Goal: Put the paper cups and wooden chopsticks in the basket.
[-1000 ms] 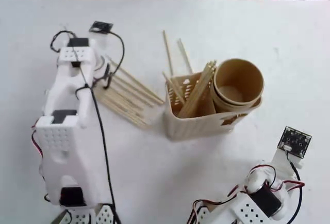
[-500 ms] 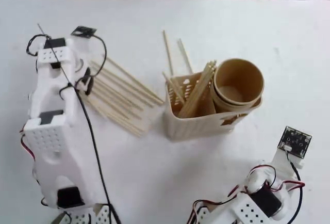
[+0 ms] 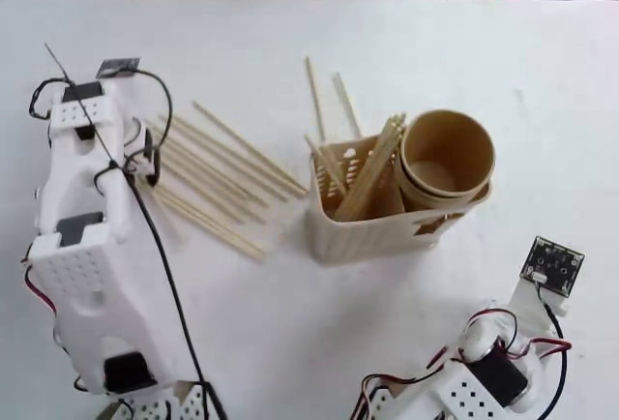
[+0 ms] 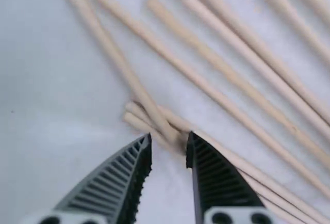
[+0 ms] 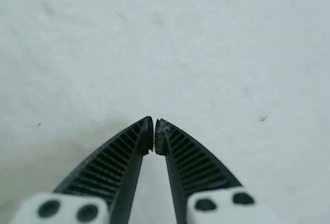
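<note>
Several wooden chopsticks [image 3: 218,173] lie fanned out on the white table, left of the cream basket [image 3: 372,231]. The basket holds stacked paper cups [image 3: 447,154] on its right side and a bundle of chopsticks [image 3: 368,173] on its left. In the left wrist view my left gripper [image 4: 169,140] sits low over the table, narrowly open, with the ends of a few chopsticks [image 4: 154,123] between its tips. The left arm [image 3: 92,236] stands at the pile's left end. My right gripper [image 5: 154,131] is shut over bare table with nothing in it.
Two more chopsticks [image 3: 327,101] lie on the table just behind the basket. The right arm [image 3: 493,372] is folded at the front right corner. Open table surrounds the basket in front and to the right.
The left arm has swung to the left, away from the basket, and more of the chopstick pile shows beside it. The right arm, basket and cups have not moved.
</note>
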You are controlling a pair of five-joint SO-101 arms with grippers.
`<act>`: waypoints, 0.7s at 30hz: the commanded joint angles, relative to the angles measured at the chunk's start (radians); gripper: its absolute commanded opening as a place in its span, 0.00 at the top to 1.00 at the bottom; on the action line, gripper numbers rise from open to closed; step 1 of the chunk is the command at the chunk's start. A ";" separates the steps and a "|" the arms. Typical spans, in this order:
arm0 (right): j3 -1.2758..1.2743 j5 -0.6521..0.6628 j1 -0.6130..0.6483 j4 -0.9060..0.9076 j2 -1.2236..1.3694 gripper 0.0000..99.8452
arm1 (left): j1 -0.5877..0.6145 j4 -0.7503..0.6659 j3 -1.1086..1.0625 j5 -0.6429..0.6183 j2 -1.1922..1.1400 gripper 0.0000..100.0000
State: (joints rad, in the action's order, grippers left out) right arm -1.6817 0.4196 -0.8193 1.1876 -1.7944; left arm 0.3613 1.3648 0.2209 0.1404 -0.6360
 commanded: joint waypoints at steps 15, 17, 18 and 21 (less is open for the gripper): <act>-0.009 -0.003 -0.005 -0.010 -0.008 0.98 | -0.008 -0.066 -0.055 -0.307 0.010 0.88; -0.009 -0.003 -0.005 -0.010 -0.008 0.98 | -0.015 -0.078 -0.057 -0.315 0.018 0.88; -0.009 -0.003 -0.005 -0.010 -0.008 0.98 | -0.016 -0.084 -0.064 -0.315 0.028 0.88; -0.009 -0.003 -0.005 -0.010 -0.008 0.98 | -0.021 -0.115 -0.069 -0.315 0.041 0.88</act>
State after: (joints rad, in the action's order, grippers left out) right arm -1.6817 0.4196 -0.8193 1.1876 -1.7944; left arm 0.3552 1.2912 0.1642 -0.1619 -0.6145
